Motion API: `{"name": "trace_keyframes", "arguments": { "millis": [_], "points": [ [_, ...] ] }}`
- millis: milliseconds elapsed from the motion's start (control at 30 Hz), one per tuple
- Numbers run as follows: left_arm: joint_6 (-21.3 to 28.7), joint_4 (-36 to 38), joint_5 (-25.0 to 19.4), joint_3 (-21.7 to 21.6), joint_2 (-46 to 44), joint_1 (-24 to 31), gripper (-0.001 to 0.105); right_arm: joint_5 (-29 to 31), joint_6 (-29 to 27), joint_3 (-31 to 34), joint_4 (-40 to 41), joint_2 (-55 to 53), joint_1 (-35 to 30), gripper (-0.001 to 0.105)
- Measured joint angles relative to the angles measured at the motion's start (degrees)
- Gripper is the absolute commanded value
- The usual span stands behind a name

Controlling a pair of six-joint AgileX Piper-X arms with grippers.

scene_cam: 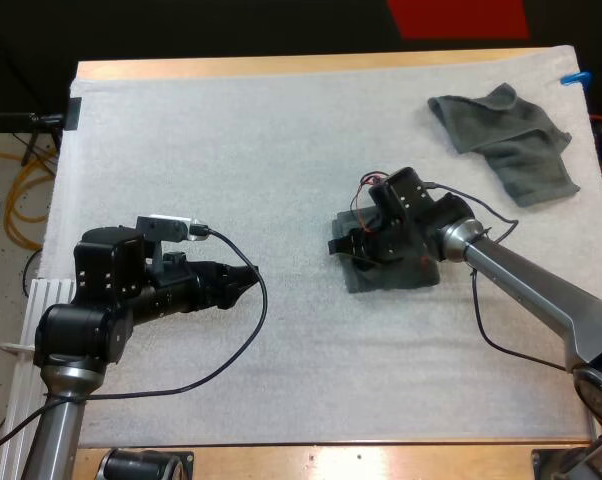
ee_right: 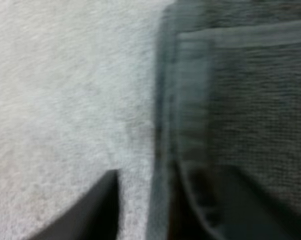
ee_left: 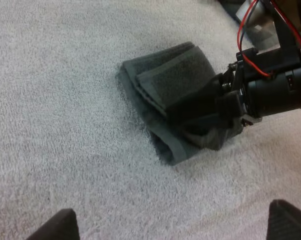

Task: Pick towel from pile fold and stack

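Note:
A dark grey-green folded towel (scene_cam: 399, 272) lies on the white mat right of centre. My right gripper (scene_cam: 346, 250) rests low on its left edge. In the right wrist view the right gripper (ee_right: 155, 175) is open and straddles the folded towel's (ee_right: 240, 100) edge, one finger on the mat and the other at the cloth. A crumpled towel (scene_cam: 511, 140) lies at the far right. My left gripper (scene_cam: 249, 278) hovers left of centre and points at the folded towel (ee_left: 165, 82). The left gripper (ee_left: 170, 225) is open and holds nothing, and the right gripper (ee_left: 205, 107) shows on the folded towel.
The white mat (scene_cam: 281, 130) spreads bare between the two arms and toward the far side. A white slatted rack (scene_cam: 31, 320) stands off the table's left edge, by my left arm's base.

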Motion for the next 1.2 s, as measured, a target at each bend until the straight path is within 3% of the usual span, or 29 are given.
{"name": "trace_keyframes", "arguments": {
  "millis": [67,233,300,500,767,900,1000,1200],
  "points": [
    [0.2,0.0,0.0,0.0,0.0,0.0,0.072,-0.4,-1.4,0.0,0.0,-0.7,0.0,0.075],
    [0.2,-0.3,0.0,0.0,0.0,0.0,0.072,0.8,-6.1,0.0,2.2,-5.8,0.0,0.055],
    [0.4,-0.8,0.0,0.0,0.1,0.0,0.072,0.8,-6.4,0.0,3.8,-8.7,0.0,0.051],
    [-0.9,-4.8,1.0,0.0,3.4,0.0,0.072,3.3,-7.6,0.0,10.4,-18.8,0.0,0.051],
    [-8.1,-12.7,3.4,0.0,10.8,-0.3,0.073,7.8,-10.4,0.0,16.6,-32.7,0.0,0.051],
    [-9.9,-16.3,3.0,0.0,14.5,-4.2,0.073,10.8,-10.4,0.0,19.3,-38.7,0.0,0.062],
    [-12.1,-19.4,-1.1,0.0,17.9,-9.3,0.073,13.3,-10.4,0.0,21.9,-42.3,0.0,0.075],
    [-18.5,-29.6,-6.2,0.0,26.7,-16.3,0.073,17.5,-9.5,0.0,29.9,-48.0,0.0,0.077]
  ]
}}
